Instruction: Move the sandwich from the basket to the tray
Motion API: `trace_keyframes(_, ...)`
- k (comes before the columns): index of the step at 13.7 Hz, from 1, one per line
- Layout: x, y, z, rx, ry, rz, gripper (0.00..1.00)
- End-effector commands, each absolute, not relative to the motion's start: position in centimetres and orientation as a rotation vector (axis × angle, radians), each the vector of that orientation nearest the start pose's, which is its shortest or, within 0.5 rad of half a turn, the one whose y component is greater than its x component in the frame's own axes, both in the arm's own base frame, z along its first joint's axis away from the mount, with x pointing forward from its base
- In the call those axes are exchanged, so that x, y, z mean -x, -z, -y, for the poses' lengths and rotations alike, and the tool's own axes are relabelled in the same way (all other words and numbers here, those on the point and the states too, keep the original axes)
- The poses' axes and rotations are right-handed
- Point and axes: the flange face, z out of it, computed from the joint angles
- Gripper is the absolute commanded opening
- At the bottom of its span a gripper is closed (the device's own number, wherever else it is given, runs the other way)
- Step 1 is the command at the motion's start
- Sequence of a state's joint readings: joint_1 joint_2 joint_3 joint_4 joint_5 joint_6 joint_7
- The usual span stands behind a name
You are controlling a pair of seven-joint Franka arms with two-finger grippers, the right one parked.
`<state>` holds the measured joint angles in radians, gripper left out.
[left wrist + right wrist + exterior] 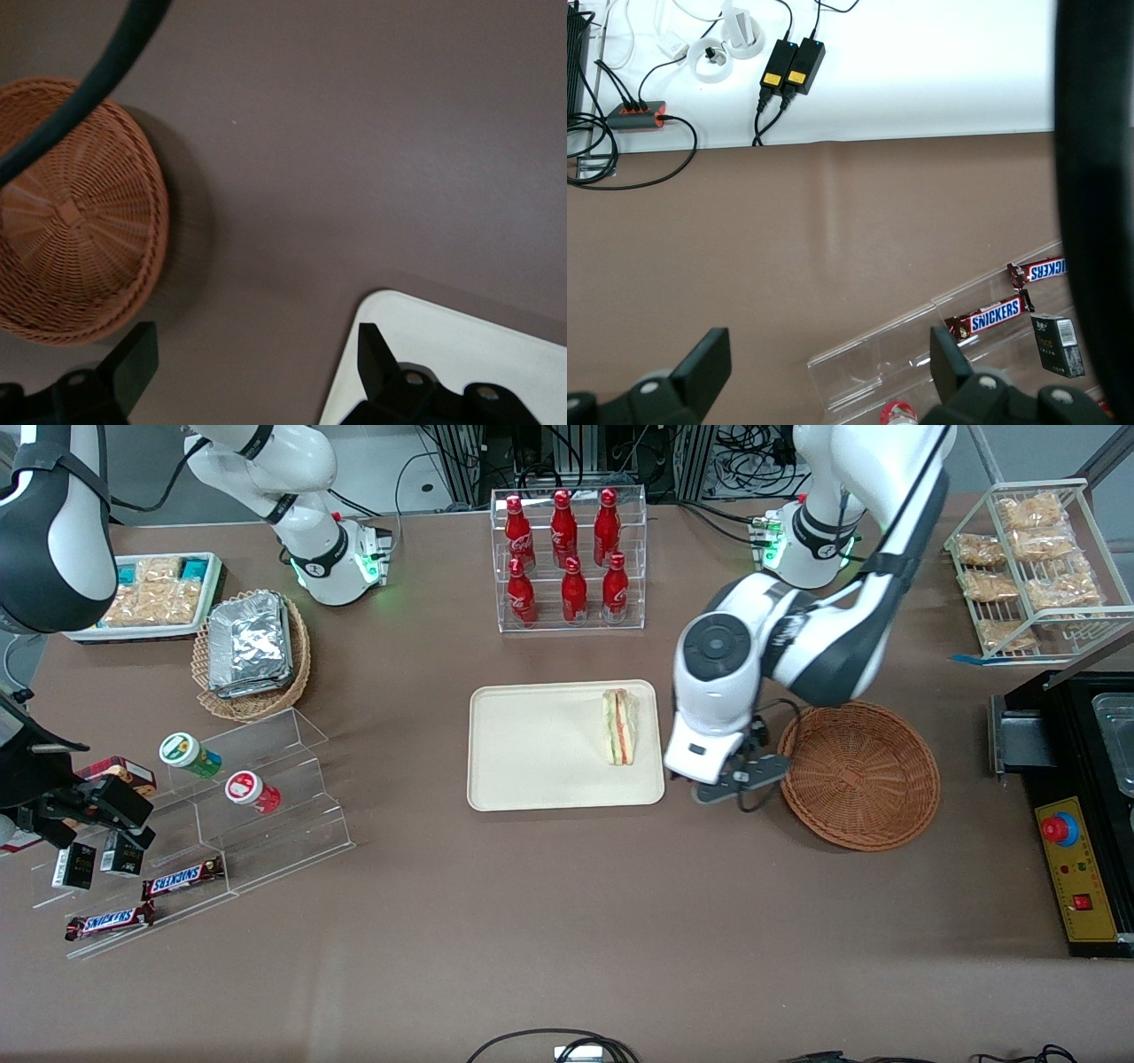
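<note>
The wrapped triangular sandwich [620, 726] lies on the cream tray [532, 762], at the tray's end nearest the working arm. The reddish-brown wicker basket [859, 775] sits beside the tray toward the working arm's end of the table, with nothing in it. My left gripper [740, 779] hovers over the bare table between tray and basket. In the left wrist view the gripper [255, 363] is open with nothing between its fingers [133, 354]. That view also shows the basket [80, 212] and a corner of the tray [461, 345].
A clear rack of red bottles [569, 558] stands farther from the front camera than the tray. A tan basket of foil packets [252, 651] and an acrylic stepped stand [257, 815] lie toward the parked arm's end. A wire snack rack [1032, 558] and a black control box [1076, 868] stand past the basket.
</note>
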<state>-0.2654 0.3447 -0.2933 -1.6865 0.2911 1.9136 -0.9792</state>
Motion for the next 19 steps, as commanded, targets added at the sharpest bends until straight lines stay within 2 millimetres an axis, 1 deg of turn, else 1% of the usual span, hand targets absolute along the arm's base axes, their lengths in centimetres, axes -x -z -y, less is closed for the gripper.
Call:
trace_keyframes(1,-57.5,-43.2,25.3,2.923,0.020,0.454,0.99)
trace_keyframes(3,-57.8,-45.2,22.2,2.916,-0.009,0.432,0.99)
trace_keyframes(4,-57.7,-46.1,21.2,2.917,-0.009,0.404,0.99)
trace_keyframes(5,-57.5,-47.6,20.0,2.924,0.013,0.386,0.99)
trace_keyframes(6,-58.2,-48.1,16.5,2.920,-0.026,0.433,0.99)
trace_keyframes(8,-57.7,-50.5,14.3,2.950,-0.038,0.379,0.99)
trace_keyframes(9,-57.7,-51.6,12.4,2.966,-0.031,0.368,0.99)
trace_keyframes(10,-57.4,-52.6,11.2,2.989,-0.049,0.335,0.99)
trace_keyframes(11,-57.1,-53.7,9.4,3.015,-0.067,0.289,1.00)
trace_keyframes(13,-55.9,-56.4,6.8,3.082,-0.073,0.153,1.00)
trace_keyframes(14,-55.1,-58.3,5.9,3.100,-0.073,0.071,1.00)
trace_keyframes(15,-54.7,-59.9,4.9,3.103,-0.088,0.000,1.00)
trace_keyframes(16,-54.4,-61.0,4.6,3.111,-0.108,-0.089,1.00)
trace_keyframes(17,-54.3,-62.0,4.5,3.123,-0.096,-0.150,1.00)
trace_keyframes(18,-54.2,-62.4,4.5,3.125,-0.091,-0.158,1.00)
trace_keyframes(19,-54.2,-62.5,4.6,3.123,-0.096,-0.160,1.00)
